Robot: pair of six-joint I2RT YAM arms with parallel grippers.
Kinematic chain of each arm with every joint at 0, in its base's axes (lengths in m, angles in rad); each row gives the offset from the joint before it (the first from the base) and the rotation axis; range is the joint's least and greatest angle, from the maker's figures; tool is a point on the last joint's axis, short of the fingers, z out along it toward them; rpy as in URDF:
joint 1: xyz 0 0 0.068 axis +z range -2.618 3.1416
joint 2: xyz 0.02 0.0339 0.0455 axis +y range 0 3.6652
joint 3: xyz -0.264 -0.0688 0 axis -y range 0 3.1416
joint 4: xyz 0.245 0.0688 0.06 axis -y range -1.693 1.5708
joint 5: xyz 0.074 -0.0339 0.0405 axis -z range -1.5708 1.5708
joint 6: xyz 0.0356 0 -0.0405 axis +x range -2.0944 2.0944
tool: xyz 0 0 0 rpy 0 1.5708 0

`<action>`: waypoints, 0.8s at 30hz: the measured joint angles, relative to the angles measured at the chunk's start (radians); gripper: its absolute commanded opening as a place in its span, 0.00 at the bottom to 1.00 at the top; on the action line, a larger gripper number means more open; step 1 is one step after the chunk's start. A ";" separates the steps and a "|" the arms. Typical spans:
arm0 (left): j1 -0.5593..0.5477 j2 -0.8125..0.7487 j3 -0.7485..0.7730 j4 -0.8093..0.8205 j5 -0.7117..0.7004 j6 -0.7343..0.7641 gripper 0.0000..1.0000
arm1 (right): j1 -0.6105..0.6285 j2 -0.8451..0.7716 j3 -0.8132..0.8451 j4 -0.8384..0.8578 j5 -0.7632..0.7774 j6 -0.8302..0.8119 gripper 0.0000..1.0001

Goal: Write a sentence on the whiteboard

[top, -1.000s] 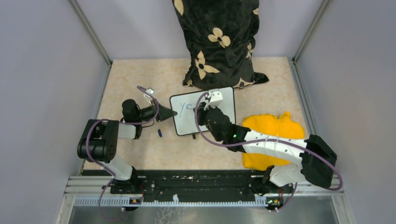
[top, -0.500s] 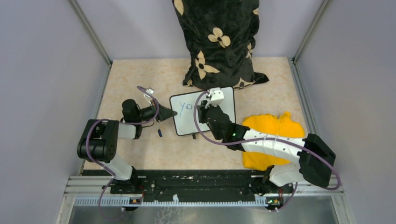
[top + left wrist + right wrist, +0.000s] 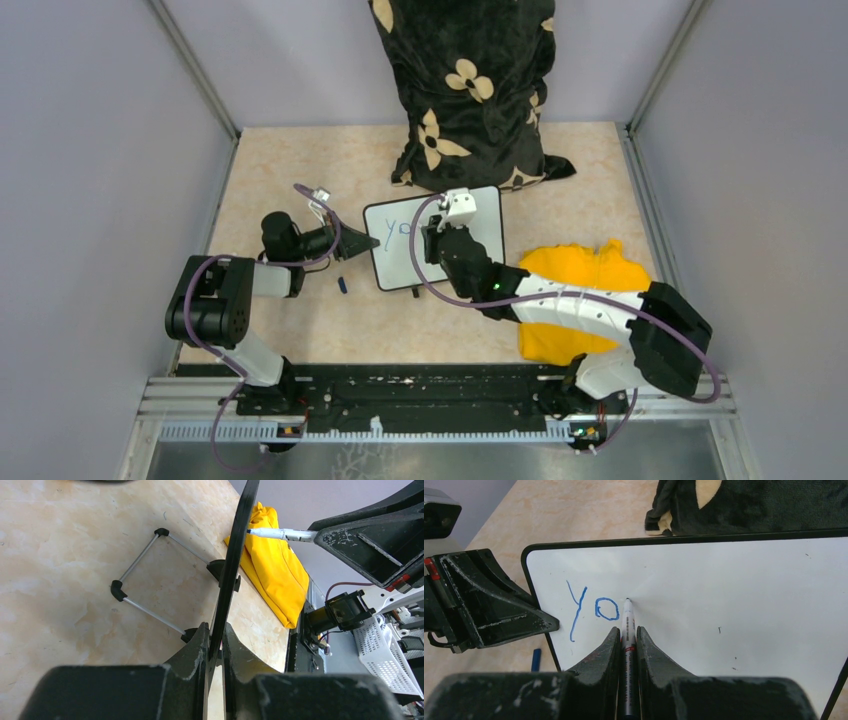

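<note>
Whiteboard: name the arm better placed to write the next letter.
Right. The right end effector grips the marker, tip on the whiteboard just after "Yo"; the left end effector clamps the board's edge.

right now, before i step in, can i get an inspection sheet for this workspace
surface: beige marbled tabletop, no spills seen
job's things: small white black-rimmed whiteboard propped on a wire stand; blue handwritten letters "Yo" only; white-barrelled marker, tip on the board
clutter: crumpled yellow cloth; black floral fabric bag; small blue piece, perhaps a cap
grippers: left gripper shut on the whiteboard's edge; right gripper shut on the marker
cables: purple cables looped along both arms
surroundings: grey enclosure walls; metal rail at near edge
</note>
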 measured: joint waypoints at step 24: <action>0.000 0.000 0.000 -0.005 -0.001 0.003 0.07 | -0.001 -0.034 -0.079 0.003 -0.004 0.069 0.00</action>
